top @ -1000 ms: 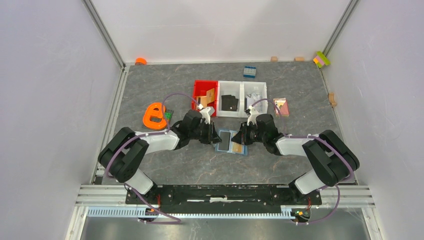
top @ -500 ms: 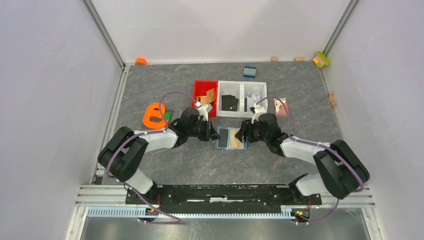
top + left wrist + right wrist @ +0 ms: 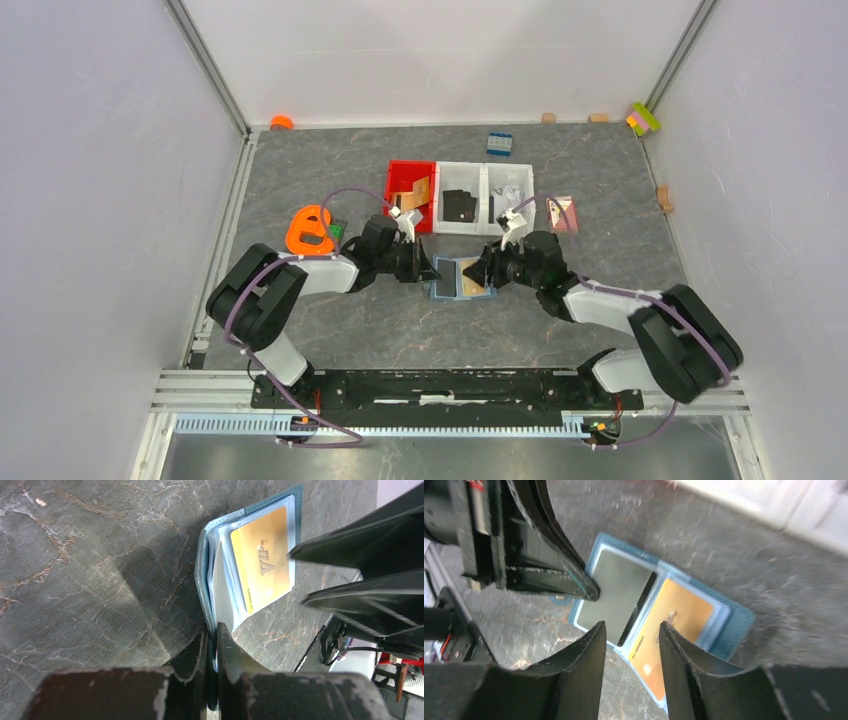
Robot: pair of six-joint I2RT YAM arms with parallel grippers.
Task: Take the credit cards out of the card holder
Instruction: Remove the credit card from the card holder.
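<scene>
Pinches the left edge of the card holder [image 3: 202,575] with the left gripper [image 3: 211,630], jaws all but together on the thin blue flap. Hangs the right gripper [image 3: 631,626] just over the holder's middle, jaws apart, nothing between them. Finds the holder lying open on the grey marbled table [image 3: 330,160], between the two grippers and just on the near side of a row of three bins. Shows a gold card [image 3: 262,565] marked VIP under the clear sleeve of the right half and a grey card [image 3: 616,595] in the left half. Counts in the row a red bin [image 3: 410,163] with a tan card [image 3: 415,190] inside, a white bin [image 3: 458,165] with a black card [image 3: 460,205], and a second white bin [image 3: 508,165], contents too small to tell. Notes an orange plastic object [image 3: 310,230] beside the left arm and a blue studded brick [image 3: 499,143] well beyond the bins.
</scene>
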